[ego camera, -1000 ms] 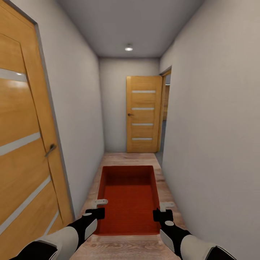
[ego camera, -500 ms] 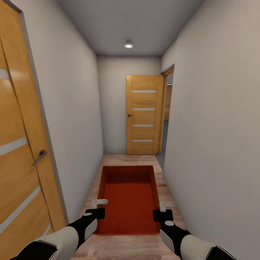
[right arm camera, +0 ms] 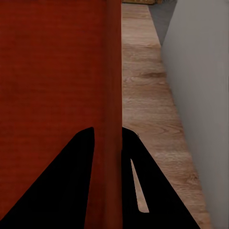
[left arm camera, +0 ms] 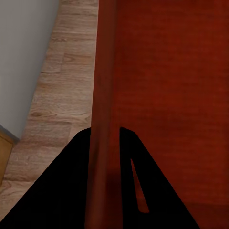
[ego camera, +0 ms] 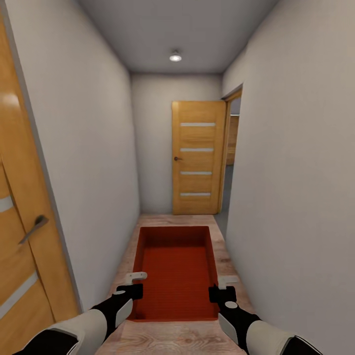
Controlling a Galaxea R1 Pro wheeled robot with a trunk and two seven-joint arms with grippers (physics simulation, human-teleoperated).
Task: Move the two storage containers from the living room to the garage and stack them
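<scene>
One orange-red storage container (ego camera: 176,268) hangs in front of me above the wood plank hallway floor, open top up and empty. My left gripper (ego camera: 135,282) is shut on its left wall and my right gripper (ego camera: 223,287) is shut on its right wall. In the left wrist view the black fingers (left arm camera: 71,181) straddle the container's thin ribbed wall (left arm camera: 102,95). The right wrist view shows the same grip, fingers (right arm camera: 71,181) on either side of the wall (right arm camera: 113,95).
I am in a narrow white-walled corridor. A light-wood door (ego camera: 198,158) with frosted strips stands at the far end, beside an open doorway (ego camera: 231,153) on the right. Another wooden door (ego camera: 22,236) with a lever handle is close on my left.
The view has advanced down the corridor: the left door has slid further out of frame and the far door looks slightly larger. The container and both grippers keep their places.
</scene>
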